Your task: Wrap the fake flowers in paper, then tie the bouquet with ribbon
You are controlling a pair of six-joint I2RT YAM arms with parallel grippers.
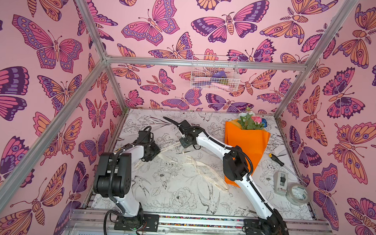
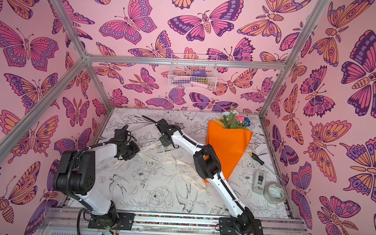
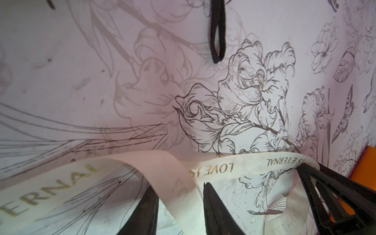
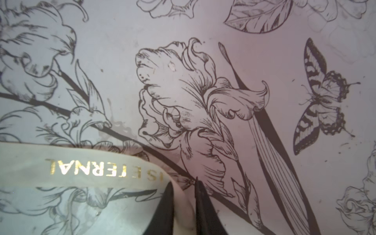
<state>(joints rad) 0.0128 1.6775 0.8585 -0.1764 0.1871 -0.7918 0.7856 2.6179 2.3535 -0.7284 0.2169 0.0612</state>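
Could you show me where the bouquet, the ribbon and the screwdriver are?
bouquet (image 1: 245, 146), in a top view, on its orange wrapping paper.
ribbon (image 3: 211, 169), in the left wrist view, on its printed lettering.
screwdriver (image 1: 276, 159), in a top view, on its handle.

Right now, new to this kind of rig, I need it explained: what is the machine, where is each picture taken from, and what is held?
Two robot arms, the left arm and the right arm, stand at a flower-printed table. Two pictures look down from overhead; two come from cameras on the arms' wrists. On the table lie the orange-wrapped bouquet of fake flowers, a cream ribbon, a screwdriver, a tape roll and a dispenser. The right gripper is shut on the ribbon; the left gripper straddles it, jaws apart.
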